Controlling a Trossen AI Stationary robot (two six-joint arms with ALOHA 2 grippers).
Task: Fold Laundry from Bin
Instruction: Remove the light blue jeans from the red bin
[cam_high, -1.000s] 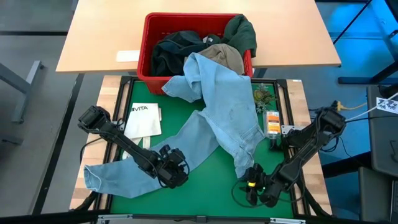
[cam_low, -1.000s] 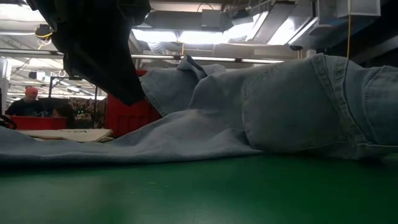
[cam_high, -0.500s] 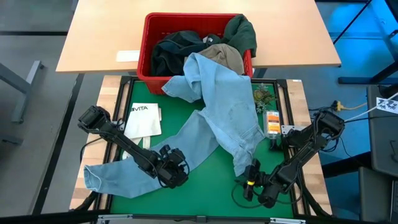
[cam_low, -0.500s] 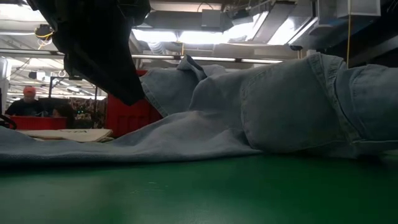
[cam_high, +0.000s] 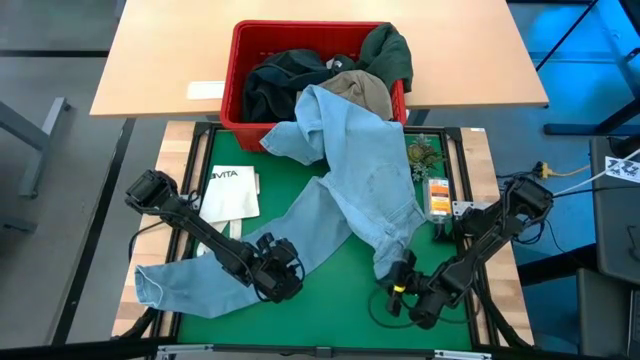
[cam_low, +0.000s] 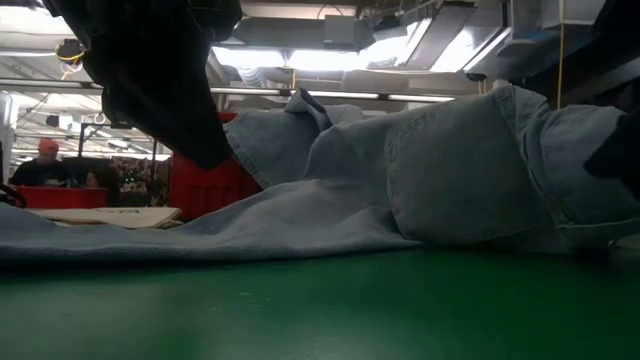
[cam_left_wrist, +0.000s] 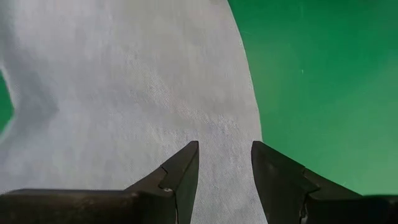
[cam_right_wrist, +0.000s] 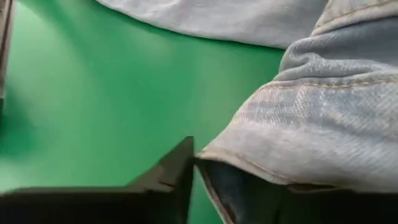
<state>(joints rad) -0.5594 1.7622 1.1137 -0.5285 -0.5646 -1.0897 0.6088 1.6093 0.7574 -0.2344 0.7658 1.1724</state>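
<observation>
The jeans (cam_high: 355, 190) trail out of the red bin (cam_high: 236, 75) at the top of the frame and sprawl down across the green tabletop (cam_high: 330, 300), one leg reaching the lower left. Lower centre, the left end effector (cam_high: 283, 280) sits over that leg, fingers (cam_left_wrist: 180, 174) narrowly parted with denim under them, nothing gripped. Lower right, the right end effector (cam_high: 398, 290) has a finger (cam_right_wrist: 177, 168) tucked at the waistband hem, seemingly pinching it. Dark and khaki garments (cam_high: 330, 70) wait in the bin. No fold is made yet; nearly everything is left.
</observation>
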